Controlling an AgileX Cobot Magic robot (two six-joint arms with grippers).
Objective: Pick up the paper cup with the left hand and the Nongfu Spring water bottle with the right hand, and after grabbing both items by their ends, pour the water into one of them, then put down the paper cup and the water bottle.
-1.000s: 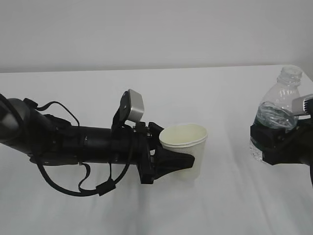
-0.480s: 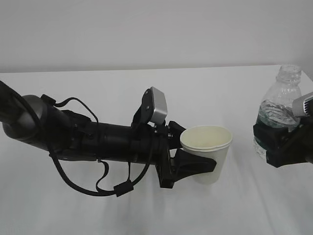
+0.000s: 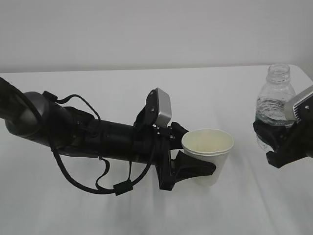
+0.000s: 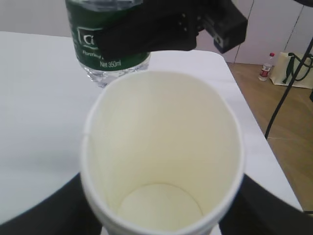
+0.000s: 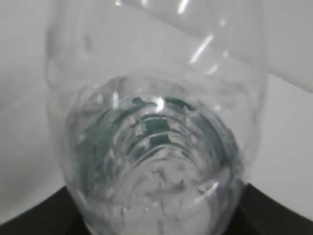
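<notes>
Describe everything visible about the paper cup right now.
The paper cup is small, white, tapered, with a rolled rim and cream inside. It looks empty: the left wrist view shows a bare, dry bottom. It stands upright, held off the white table by the left pincer, whose black fingers clasp its lower wall. The water bottle is apart, to its right.

White table (image 3: 98, 205); beyond it, a small bottle (image 4: 266, 66) beside a bag (image 4: 293, 68).

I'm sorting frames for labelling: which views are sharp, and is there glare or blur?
Exterior view: even, soft light, slightly hazy. Left wrist view: white tapered paper cup sharp. Right wrist view: clear ribbed plastic bottle fills the frame, blurred, with bright glints.
</notes>
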